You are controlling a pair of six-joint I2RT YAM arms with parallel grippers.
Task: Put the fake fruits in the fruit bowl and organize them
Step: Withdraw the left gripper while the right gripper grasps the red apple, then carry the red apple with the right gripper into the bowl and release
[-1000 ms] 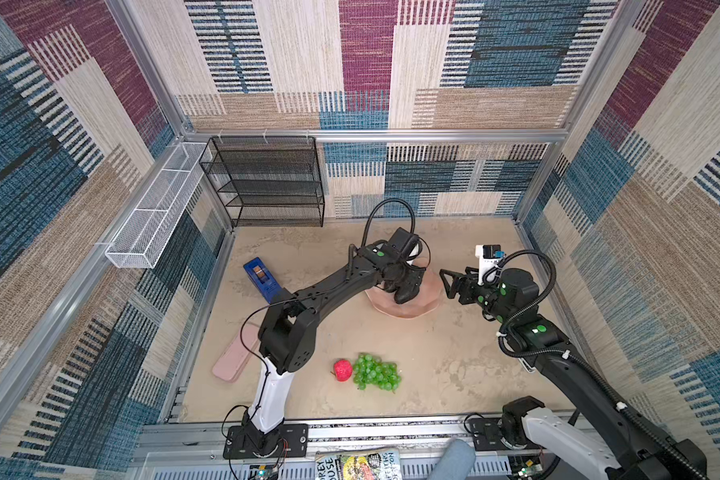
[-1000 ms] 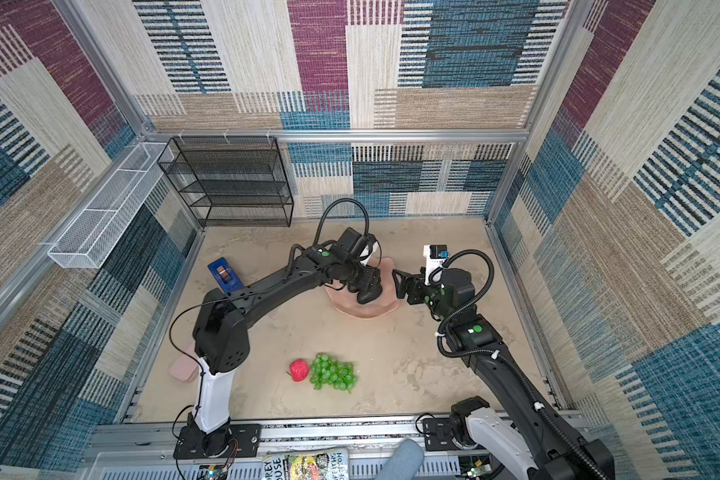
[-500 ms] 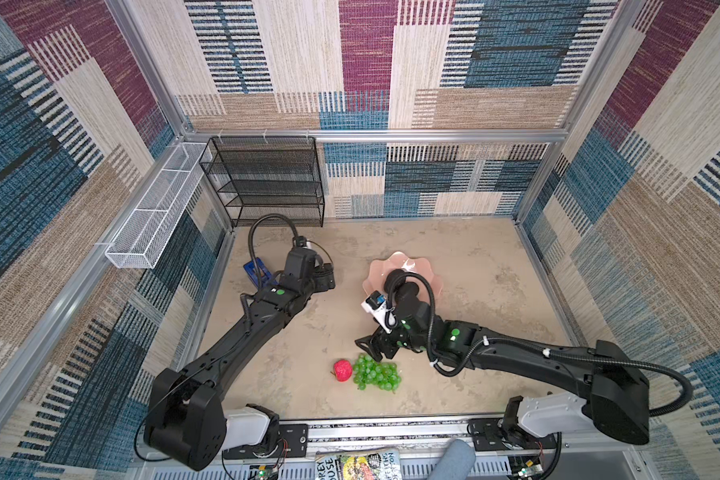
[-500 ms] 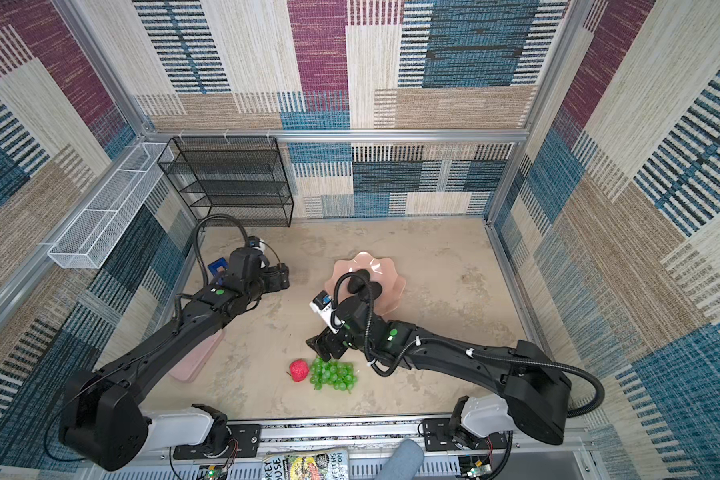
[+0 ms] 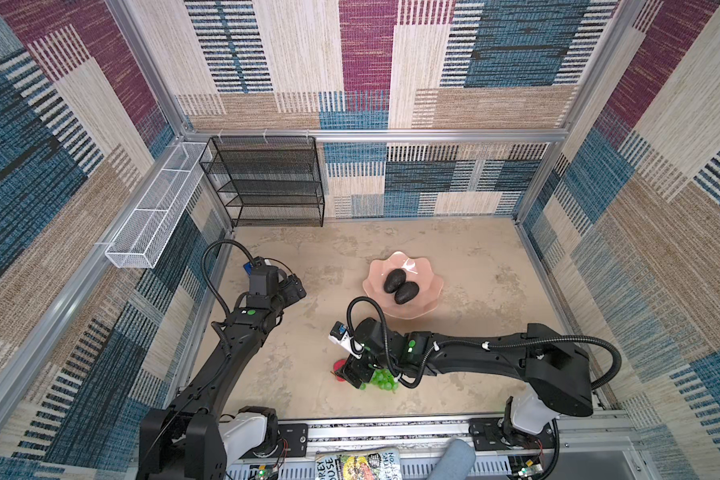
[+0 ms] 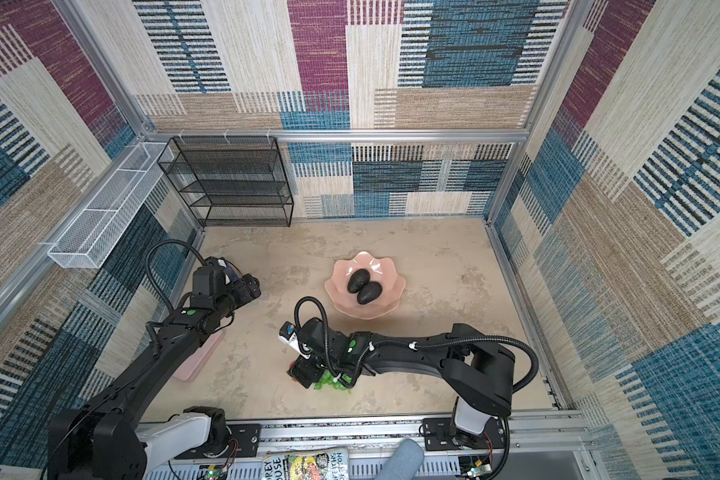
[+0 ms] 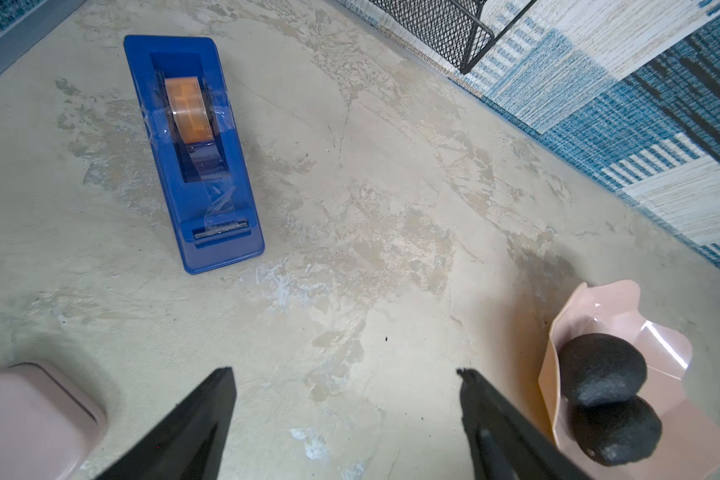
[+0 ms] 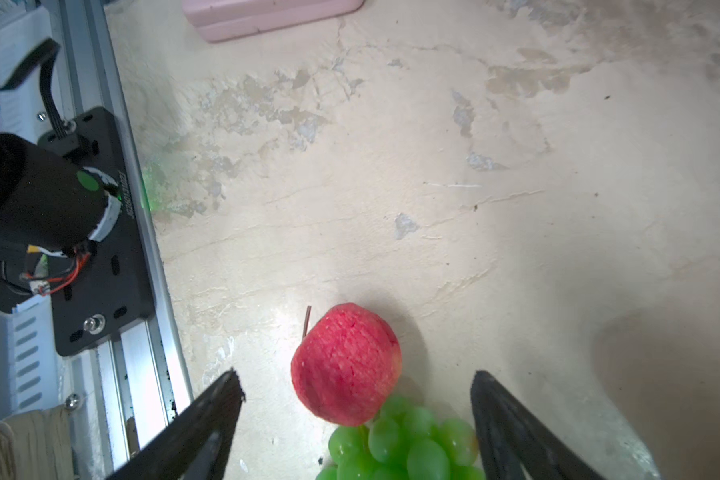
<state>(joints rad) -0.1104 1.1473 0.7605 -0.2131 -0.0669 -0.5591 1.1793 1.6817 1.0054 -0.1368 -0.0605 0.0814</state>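
Wide pale-pink scalloped glossy bowl [image 5: 428, 300]: on the mottled beige worktop [image 5: 474, 257].
In the bowl: two blackish pebbly avocados [image 5: 395, 281], touching.
Before the bowl, leftward, well apart: small red apple-like fruit [image 8: 346, 365], touching the bunch of translucent green grapes [image 8: 404, 449] on its right.
Left of the bowl: blue plastic tape dispenser [image 7: 192, 153].
Left-front of the bowl: flat pink case [image 6: 196, 357].
Behind-left of the bowl, at the back wall: black mesh shelf rack [image 5: 267, 183].

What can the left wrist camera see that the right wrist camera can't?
Only the left wrist view: a blue plastic tape dispenser and the glossy pale-pink scalloped bowl holding two dark pebbly avocados. Only the right wrist view: a small red apple next to a bunch of green grapes. Both: beige mottled tabletop, a pink rounded case, and open jaws (left gripper, right gripper).
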